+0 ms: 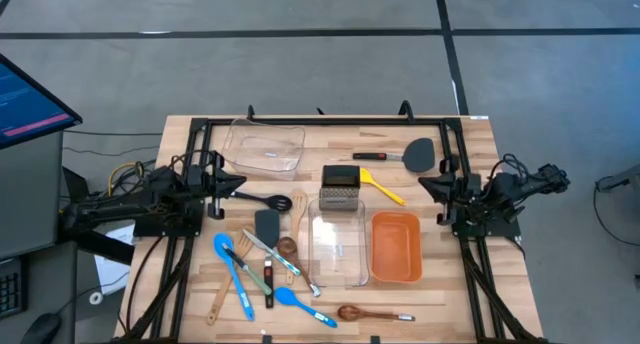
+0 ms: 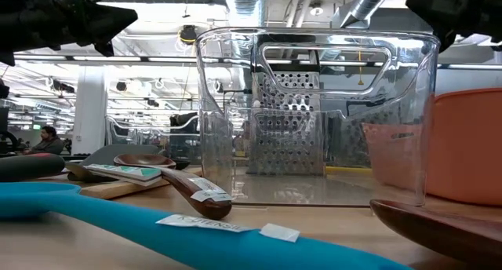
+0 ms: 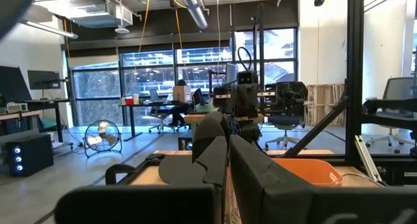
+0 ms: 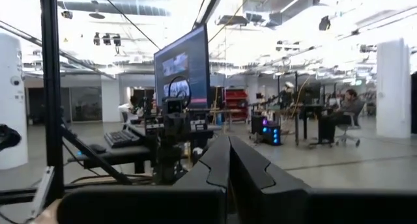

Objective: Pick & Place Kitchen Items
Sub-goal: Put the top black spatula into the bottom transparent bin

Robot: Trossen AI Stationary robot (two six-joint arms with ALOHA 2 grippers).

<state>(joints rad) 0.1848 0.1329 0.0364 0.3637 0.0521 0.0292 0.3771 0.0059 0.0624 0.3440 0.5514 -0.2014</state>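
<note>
The left front of the desk [image 1: 190, 274] is crowded: blue spoons [image 1: 232, 269], wooden spoons [image 1: 222, 302], a black turner [image 1: 267, 225] and tongs [image 1: 275, 256] lie close together, some crossed, with only small bare gaps between them. In the middle, a clear tall container [image 1: 337, 249] stands just beside an orange bin [image 1: 396, 247], the steel box grater [image 1: 340, 189] right behind it, so passage there is only from above. Bare wood shows between the clear tray [image 1: 264, 147] at the back and the black spatula [image 1: 405, 155], and along the front right corner past the brown spoon [image 1: 365, 313]; both arms sit folded at the desk's side edges, clear of the middle.
</note>
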